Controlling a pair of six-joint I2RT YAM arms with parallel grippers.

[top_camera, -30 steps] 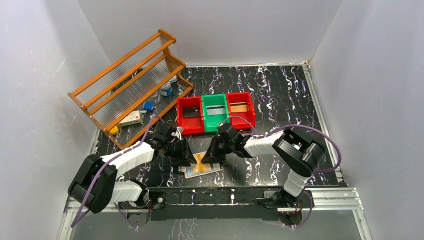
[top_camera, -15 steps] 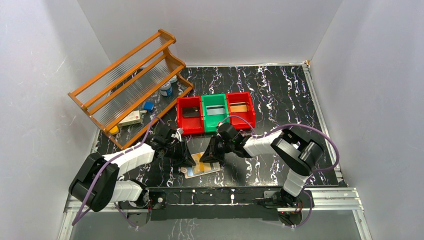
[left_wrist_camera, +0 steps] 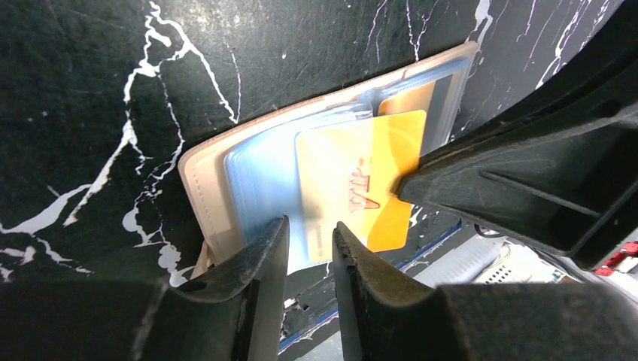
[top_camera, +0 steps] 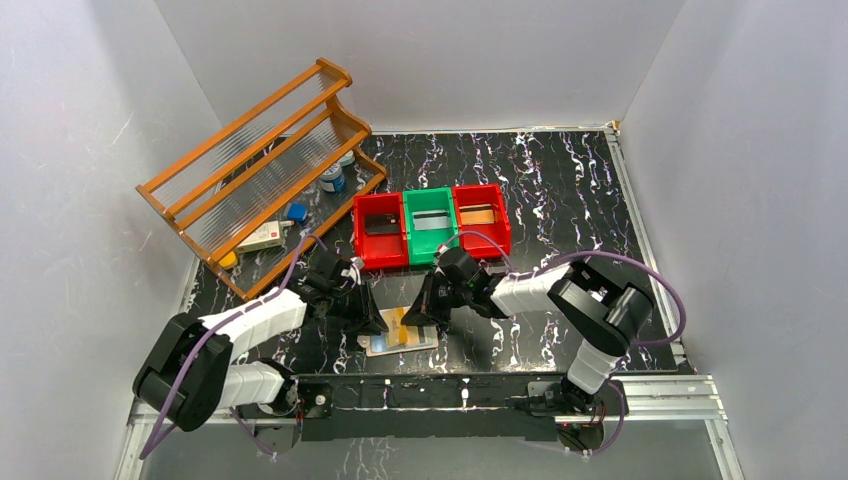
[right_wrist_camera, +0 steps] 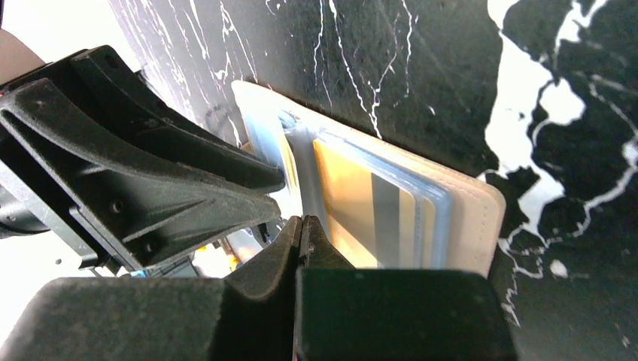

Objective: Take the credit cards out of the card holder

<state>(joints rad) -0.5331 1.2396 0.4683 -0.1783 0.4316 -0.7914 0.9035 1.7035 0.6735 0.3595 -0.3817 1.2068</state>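
Tan leather card holder [left_wrist_camera: 197, 184] lies open on the black marbled table [top_camera: 560, 180], near its front edge. An orange-gold plastic card [left_wrist_camera: 353, 169] sticks partly out of a pale blue sleeve [left_wrist_camera: 259, 169]. The right gripper [right_wrist_camera: 301, 224] pinches that card's edge. The left gripper [left_wrist_camera: 310, 229] sits at the holder's rim, fingers slightly apart; I cannot tell if it grips.

The left gripper [top_camera: 380, 322] and right gripper [top_camera: 416, 318] crowd the card holder [top_camera: 402, 338] from both sides, bins [top_camera: 431, 226] stand near behind, and bare counter [top_camera: 570, 200] lies open rightward.
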